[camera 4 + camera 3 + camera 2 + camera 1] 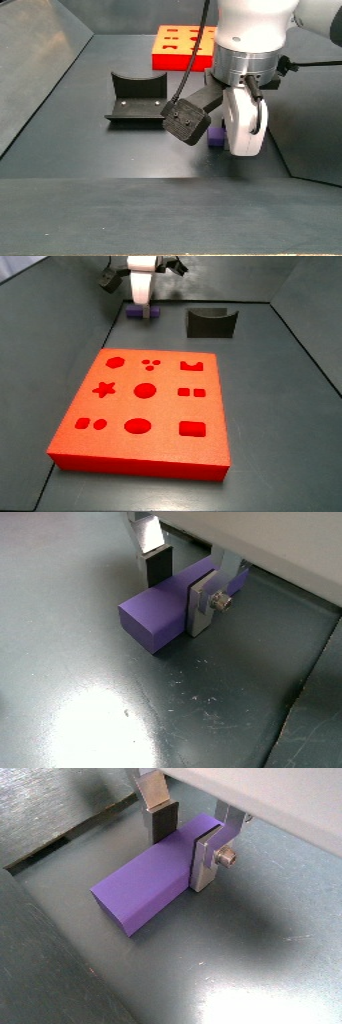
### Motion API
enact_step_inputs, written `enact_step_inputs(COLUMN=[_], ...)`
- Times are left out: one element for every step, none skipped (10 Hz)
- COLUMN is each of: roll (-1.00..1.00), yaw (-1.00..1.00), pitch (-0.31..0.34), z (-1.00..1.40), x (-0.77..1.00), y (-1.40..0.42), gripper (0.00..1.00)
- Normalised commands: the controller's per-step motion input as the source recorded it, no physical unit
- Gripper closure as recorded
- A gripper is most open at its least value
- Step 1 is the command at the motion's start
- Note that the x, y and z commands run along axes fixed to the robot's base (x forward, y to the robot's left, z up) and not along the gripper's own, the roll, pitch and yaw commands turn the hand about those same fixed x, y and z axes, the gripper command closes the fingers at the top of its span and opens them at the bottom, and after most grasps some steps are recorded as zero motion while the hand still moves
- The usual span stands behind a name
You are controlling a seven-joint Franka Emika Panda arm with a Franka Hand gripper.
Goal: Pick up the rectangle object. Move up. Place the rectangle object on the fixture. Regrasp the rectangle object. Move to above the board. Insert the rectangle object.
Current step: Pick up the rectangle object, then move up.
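The gripper (187, 840) is low over the grey floor, its jaws straddling the middle of the rectangle object (150, 886), which lies flat on the floor. Both pads appear to touch its sides. The fixture (210, 322) and the board (147, 408) stand apart.

The rectangle object (158, 880) lies flat on the surface (254, 978), with the gripper (187, 843) low over it, its jaws straddling the middle of the block in both wrist views. In a side view the fixture (211, 322) stands at three o'clock of the block, apart from it, and the board (147, 406) lies at six o'clock, nearer the camera.
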Motion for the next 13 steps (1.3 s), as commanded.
enact_step_inputs(roll=[0.0,0.0,0.0,0.0,0.0,0.0,0.0,0.0,0.0,0.0,0.0,0.0,0.0], yaw=[0.0,0.0,0.0,0.0,0.0,0.0,0.0,0.0,0.0,0.0,0.0,-0.04,-0.04], pitch=[0.0,0.0,0.0,0.0,0.0,0.0,0.0,0.0,0.0,0.0,0.0,-0.01,0.018], z=[0.0,0.0,0.0,0.0,0.0,0.0,0.0,0.0,0.0,0.0,0.83,0.84,0.75], x=[0.0,0.0,0.0,0.0,0.0,0.0,0.0,0.0,0.0,0.0,0.0,0.02,-0.01], y=[0.0,0.0,0.0,0.0,0.0,0.0,0.0,0.0,0.0,0.0,0.0,0.06,0.04], gripper=[1.0,1.0,1.0,1.0,1.0,1.0,1.0,1.0,1.0,1.0,1.0,1.0,1.0])
